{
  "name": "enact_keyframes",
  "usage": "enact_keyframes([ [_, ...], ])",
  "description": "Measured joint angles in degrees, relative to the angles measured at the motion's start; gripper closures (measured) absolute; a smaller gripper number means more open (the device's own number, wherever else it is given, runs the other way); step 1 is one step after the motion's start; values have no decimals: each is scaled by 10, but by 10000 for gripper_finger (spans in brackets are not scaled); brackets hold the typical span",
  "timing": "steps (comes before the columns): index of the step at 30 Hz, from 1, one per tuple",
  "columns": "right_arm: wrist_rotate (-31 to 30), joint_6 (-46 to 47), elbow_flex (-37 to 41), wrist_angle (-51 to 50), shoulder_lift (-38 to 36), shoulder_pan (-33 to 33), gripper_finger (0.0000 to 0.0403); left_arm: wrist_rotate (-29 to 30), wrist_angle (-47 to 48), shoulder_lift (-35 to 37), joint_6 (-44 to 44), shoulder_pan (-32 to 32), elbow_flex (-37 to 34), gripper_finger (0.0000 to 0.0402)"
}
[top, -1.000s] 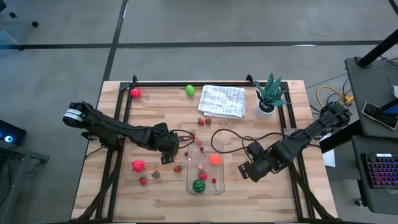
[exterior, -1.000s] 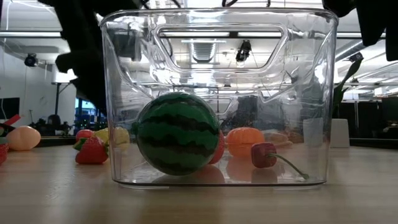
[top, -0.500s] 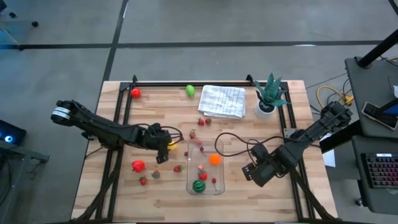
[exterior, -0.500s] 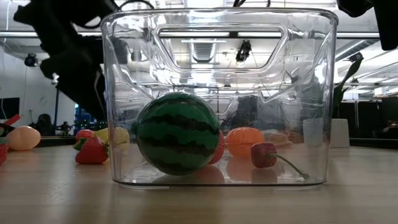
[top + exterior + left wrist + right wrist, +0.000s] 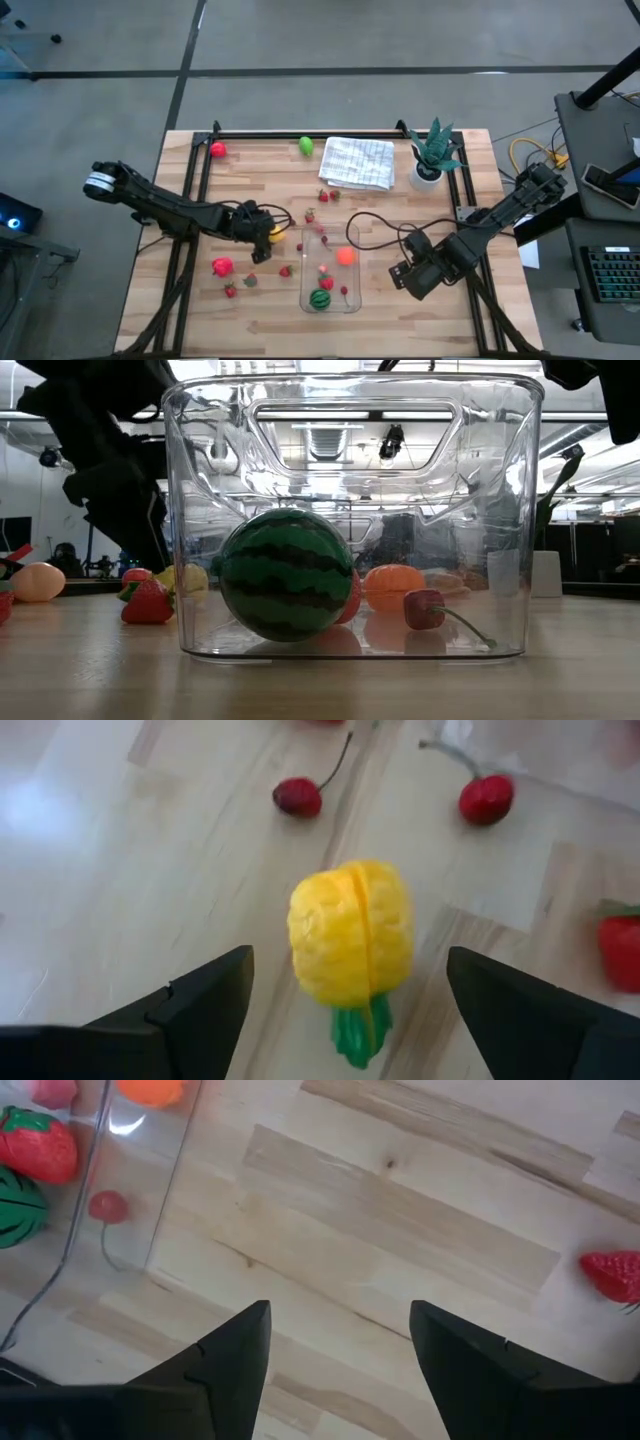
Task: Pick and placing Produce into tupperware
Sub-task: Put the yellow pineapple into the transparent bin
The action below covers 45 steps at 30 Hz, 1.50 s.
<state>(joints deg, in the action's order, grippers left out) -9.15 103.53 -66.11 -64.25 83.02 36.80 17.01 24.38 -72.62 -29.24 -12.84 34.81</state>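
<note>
Left wrist view: left gripper (image 5: 345, 995) stood spread, grasping nothing, around a yellow corn cob (image 5: 351, 932). High view: corn lay at 9 o'clock from the tupperware (image 5: 354, 296); right gripper (image 5: 400, 275) spread, empty, at 3 o'clock.

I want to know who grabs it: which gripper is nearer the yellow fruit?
Left. The left gripper hangs open right over the yellow fruit; the right gripper waits beyond the tupperware.
</note>
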Motion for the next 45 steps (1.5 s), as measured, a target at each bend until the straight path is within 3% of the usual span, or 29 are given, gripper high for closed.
enact_keyframes([
  [10,0,13,0,0,0,0,170,12,-64,-4,-4,16,-14,82],
  [25,0,20,0,1,0,0,173,-20,-76,-96,-19,25,-7,84],
  [45,0,19,0,-2,0,0,177,-22,-99,-88,-13,25,-7,205],
])
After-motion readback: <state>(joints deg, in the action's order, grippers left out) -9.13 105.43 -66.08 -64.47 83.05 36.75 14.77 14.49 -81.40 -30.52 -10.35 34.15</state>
